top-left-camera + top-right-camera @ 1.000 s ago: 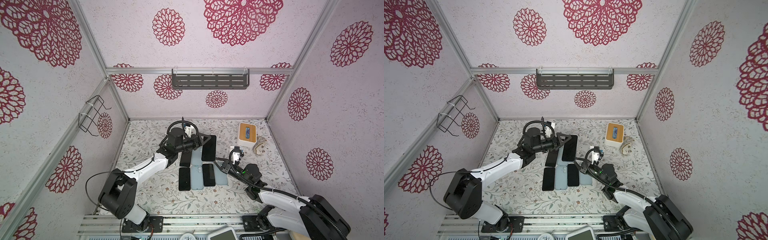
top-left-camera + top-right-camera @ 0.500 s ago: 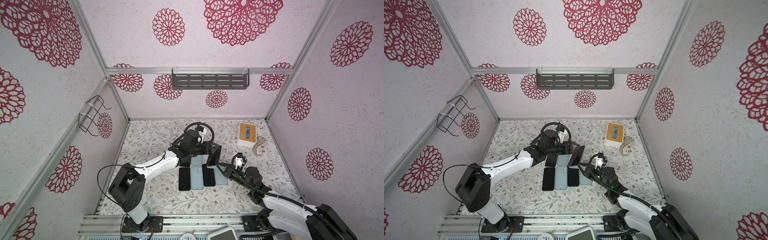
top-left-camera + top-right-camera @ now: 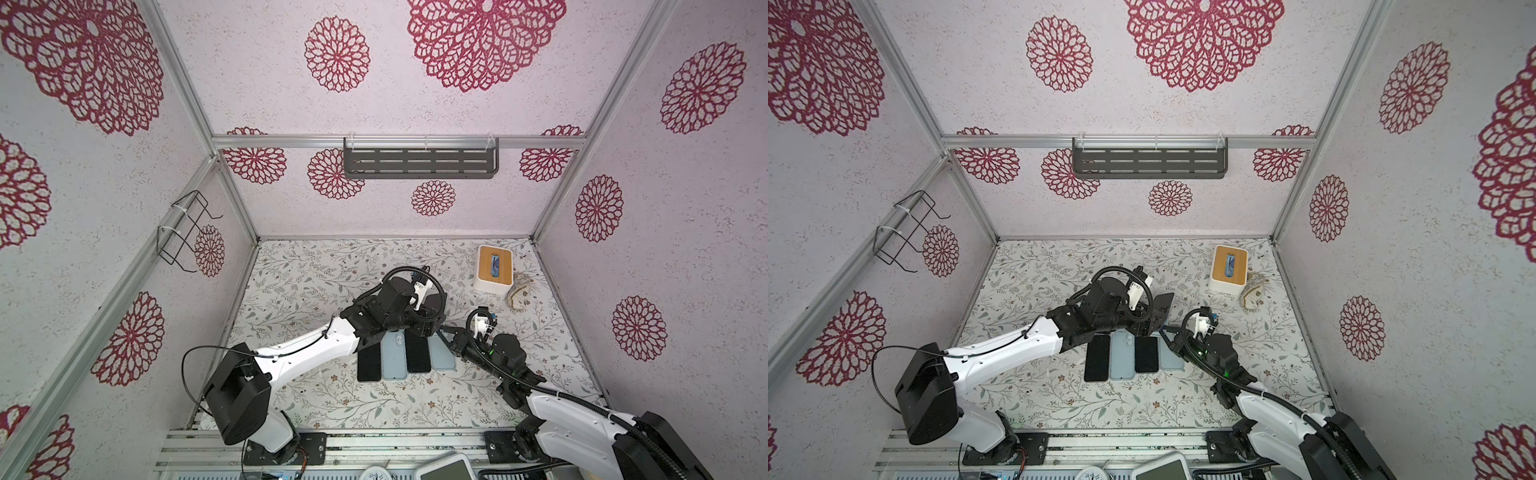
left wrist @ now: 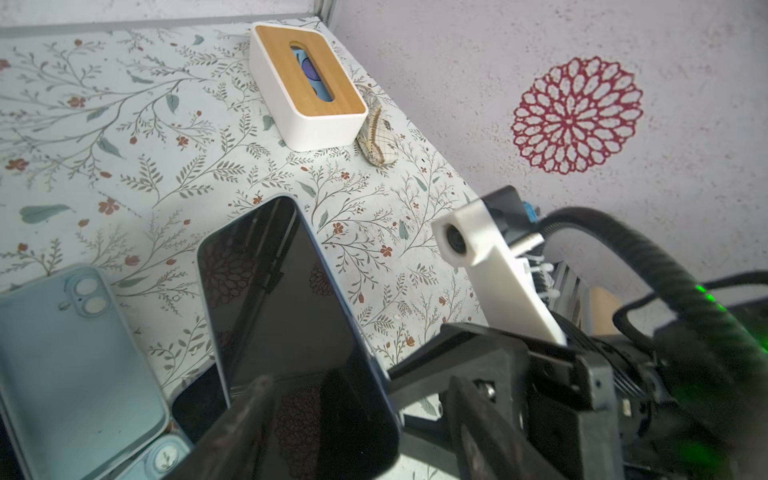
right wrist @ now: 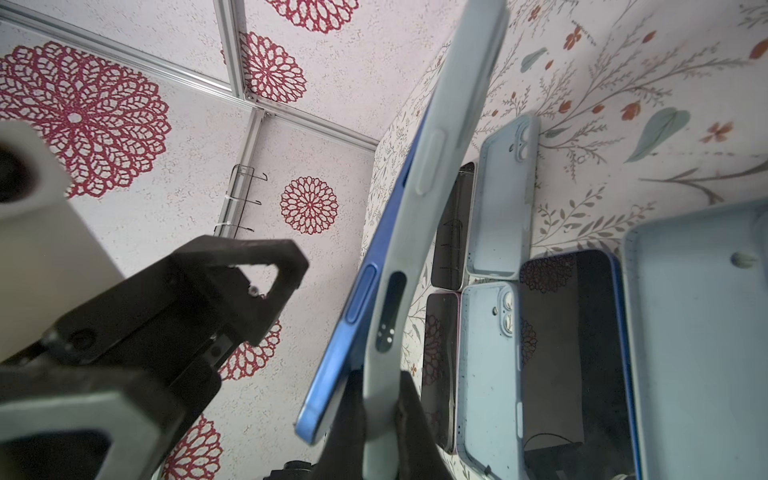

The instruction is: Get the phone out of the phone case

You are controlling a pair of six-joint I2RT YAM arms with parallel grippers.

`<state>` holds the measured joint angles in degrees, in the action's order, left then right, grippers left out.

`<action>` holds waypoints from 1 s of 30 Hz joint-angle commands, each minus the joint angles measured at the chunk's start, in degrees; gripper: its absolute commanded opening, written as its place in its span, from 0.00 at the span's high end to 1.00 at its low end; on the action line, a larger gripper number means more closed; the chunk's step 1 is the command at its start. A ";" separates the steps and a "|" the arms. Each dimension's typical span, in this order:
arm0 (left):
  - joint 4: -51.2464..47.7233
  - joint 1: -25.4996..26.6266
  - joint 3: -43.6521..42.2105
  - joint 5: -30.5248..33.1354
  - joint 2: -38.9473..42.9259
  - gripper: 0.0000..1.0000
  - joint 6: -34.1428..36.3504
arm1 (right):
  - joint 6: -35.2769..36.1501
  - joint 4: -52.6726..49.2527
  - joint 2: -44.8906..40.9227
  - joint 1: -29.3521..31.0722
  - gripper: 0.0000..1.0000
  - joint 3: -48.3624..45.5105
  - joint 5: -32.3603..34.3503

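A blue phone (image 5: 361, 299) with a dark screen (image 4: 282, 299) stands tilted above the table, its lower end peeled away from a pale blue-grey phone case (image 5: 440, 166). My right gripper (image 5: 376, 382) is shut on the case's lower edge. Over the screen side, my left gripper (image 4: 361, 386) is open, its fingers (image 4: 478, 415) straddling the phone's lower end with a gap at the phone's edge. In both top views the two grippers (image 3: 432, 322) (image 3: 448, 338) meet at the tilted phone (image 3: 1163, 307), just behind the front row on the table.
On the floral table lie three black phones (image 3: 369, 365) (image 3: 417, 355) alternating with three empty pale blue cases (image 3: 394, 361) (image 3: 441, 353), in two rows. A white tissue box with a wooden lid (image 3: 493, 270) and a small cloth pouch (image 3: 519, 295) sit at the back right.
My left arm has swung right, bringing its open gripper over the phone. The right gripper stayed shut on the case's edge and hardly moved. The phone now leans more steeply.
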<state>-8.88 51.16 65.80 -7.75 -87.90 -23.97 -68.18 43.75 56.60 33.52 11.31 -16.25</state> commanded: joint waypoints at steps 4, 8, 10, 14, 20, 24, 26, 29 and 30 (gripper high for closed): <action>-4.83 4.16 -1.07 7.77 2.32 0.34 12.25 | -0.31 4.42 -2.48 -0.82 1.00 0.38 0.00; -6.35 5.69 -1.66 11.02 3.05 0.35 15.21 | -0.28 4.29 -2.63 -0.99 1.00 0.46 -0.17; -6.80 6.55 -1.55 11.79 2.89 0.36 16.52 | -0.28 4.47 -2.42 -0.98 1.00 0.45 -0.27; -6.38 7.28 -1.73 13.59 1.96 0.36 17.94 | -0.38 4.96 -2.17 -0.99 1.00 0.44 -0.27; -5.82 7.60 -1.20 16.16 0.26 0.42 18.94 | -0.55 5.38 -2.12 -1.00 1.00 0.38 -0.64; -5.46 8.04 -0.67 16.54 -0.63 0.44 19.83 | -0.64 5.86 -1.86 -1.00 1.00 0.15 -0.62; -5.17 8.17 -0.60 16.22 -0.95 0.45 20.27 | -0.72 6.33 -1.58 -0.98 1.00 0.15 -0.64; -4.70 8.49 -0.67 15.73 -1.31 0.45 20.64 | -0.81 6.70 -1.28 -0.99 1.00 0.25 -0.89; -4.43 8.57 -0.76 15.94 -1.39 0.46 20.80 | -0.81 6.79 -1.17 -1.00 1.00 0.21 -0.89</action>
<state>-14.85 59.02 64.53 8.05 -88.73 -4.71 -68.84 43.13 55.94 32.86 10.87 -16.71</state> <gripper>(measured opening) 0.544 0.111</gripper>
